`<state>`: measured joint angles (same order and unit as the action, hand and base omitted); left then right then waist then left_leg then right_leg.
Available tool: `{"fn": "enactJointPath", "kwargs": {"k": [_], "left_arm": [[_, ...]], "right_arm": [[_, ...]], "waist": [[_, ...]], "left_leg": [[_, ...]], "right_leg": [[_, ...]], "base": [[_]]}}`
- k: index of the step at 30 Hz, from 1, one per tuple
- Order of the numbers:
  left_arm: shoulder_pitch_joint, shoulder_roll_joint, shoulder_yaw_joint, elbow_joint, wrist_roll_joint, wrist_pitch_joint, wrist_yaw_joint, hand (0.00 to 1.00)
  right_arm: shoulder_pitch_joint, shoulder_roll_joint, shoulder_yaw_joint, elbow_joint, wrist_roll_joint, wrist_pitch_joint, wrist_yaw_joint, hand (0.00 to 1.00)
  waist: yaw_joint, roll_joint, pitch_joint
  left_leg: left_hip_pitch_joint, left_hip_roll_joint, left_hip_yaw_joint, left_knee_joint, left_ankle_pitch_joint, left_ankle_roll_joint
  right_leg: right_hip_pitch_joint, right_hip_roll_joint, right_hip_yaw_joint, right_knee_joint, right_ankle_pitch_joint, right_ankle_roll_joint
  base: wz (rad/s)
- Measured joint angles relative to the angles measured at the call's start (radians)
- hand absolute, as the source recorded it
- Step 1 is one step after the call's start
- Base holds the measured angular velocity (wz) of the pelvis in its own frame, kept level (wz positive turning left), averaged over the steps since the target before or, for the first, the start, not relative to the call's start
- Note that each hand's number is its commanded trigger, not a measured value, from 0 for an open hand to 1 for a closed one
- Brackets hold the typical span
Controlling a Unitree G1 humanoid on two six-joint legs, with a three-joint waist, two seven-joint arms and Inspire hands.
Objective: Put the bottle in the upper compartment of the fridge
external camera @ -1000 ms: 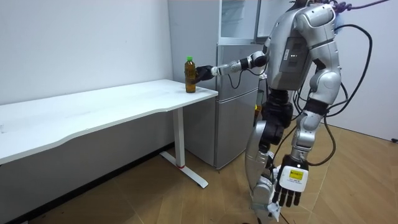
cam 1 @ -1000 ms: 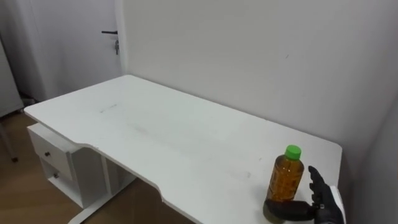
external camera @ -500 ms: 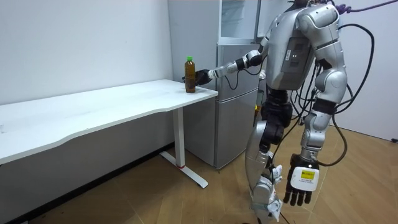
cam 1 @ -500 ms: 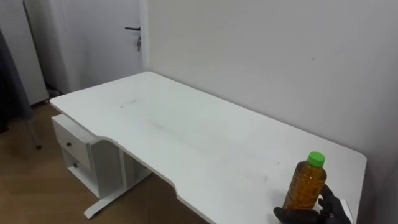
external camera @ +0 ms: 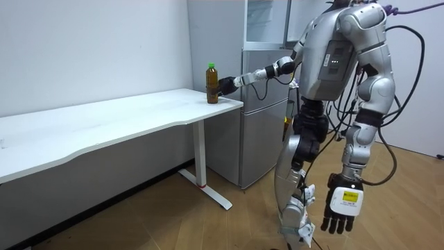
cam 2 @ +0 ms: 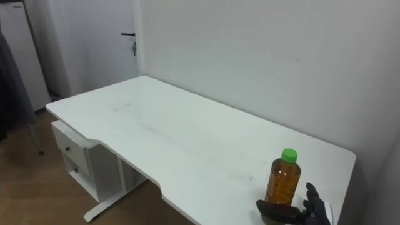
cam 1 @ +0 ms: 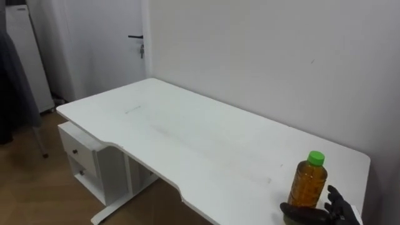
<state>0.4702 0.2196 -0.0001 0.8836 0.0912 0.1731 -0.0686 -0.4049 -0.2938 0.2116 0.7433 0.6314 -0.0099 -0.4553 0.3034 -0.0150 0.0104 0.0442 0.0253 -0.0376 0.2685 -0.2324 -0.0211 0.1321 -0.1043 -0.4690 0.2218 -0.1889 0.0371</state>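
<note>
I see my right hand [cam 1: 326,213] open around the bottle [cam 1: 307,182] at its base, on the table's [cam 1: 187,137] near right corner. My left hand [external camera: 340,209] hangs loose, fingers relaxed.

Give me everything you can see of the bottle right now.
The bottle looks like clear plastic, filled nearly to the neck with amber liquid, with a bright green screw cap closed on top. It stands upright on the white table, near the corner at its right end. The right hand is open round its lower part, with the thumb across the front. Nothing else touches it.
</note>
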Motion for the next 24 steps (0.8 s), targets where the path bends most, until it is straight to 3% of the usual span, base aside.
{"fn": "enactJointPath", "kwargs": {"k": [3, 7, 17, 24], "left_arm": [[0.006, 0.000, 0.001, -0.002, -0.001, -0.003, 0.000, 0.00], [0.014, -0.002, 0.001, -0.011, 0.000, -0.014, 0.000, 0.00], [0.015, -0.002, 0.006, -0.004, -0.002, -0.035, 0.000, 0.00], [0.023, 0.000, 0.006, 0.019, -0.024, -0.053, 0.000, 0.00]], "right_arm": [[0.000, 0.000, 0.001, 0.000, 0.022, -0.002, 0.002, 0.00], [0.000, 0.000, 0.001, 0.000, 0.037, -0.013, 0.001, 0.00], [0.000, 0.013, 0.002, -0.040, 0.042, -0.026, -0.016, 0.00], [0.000, 0.015, 0.006, -0.110, 0.077, -0.067, -0.045, 0.00]], "waist": [[0.002, 0.010, -0.0045], [0.003, 0.016, -0.0039], [0.006, 0.014, -0.0034], [0.009, 0.003, -0.0022]], "left_leg": [[0.004, -0.001, 0.001, 0.000, 0.000, 0.000], [0.009, -0.001, 0.000, 0.000, 0.000, 0.000], [0.018, -0.001, 0.001, -0.001, 0.000, 0.001], [0.019, -0.002, 0.000, -0.001, 0.000, 0.001]], "right_leg": [[0.004, -0.001, 0.000, 0.001, 0.000, 0.000], [0.008, -0.001, 0.000, 0.001, -0.001, 0.001], [0.013, -0.001, 0.001, -0.001, -0.002, 0.003], [0.014, -0.002, 0.000, 0.000, -0.002, 0.003]], "base": [[0.00], [0.00], [0.00], [0.00]]}}
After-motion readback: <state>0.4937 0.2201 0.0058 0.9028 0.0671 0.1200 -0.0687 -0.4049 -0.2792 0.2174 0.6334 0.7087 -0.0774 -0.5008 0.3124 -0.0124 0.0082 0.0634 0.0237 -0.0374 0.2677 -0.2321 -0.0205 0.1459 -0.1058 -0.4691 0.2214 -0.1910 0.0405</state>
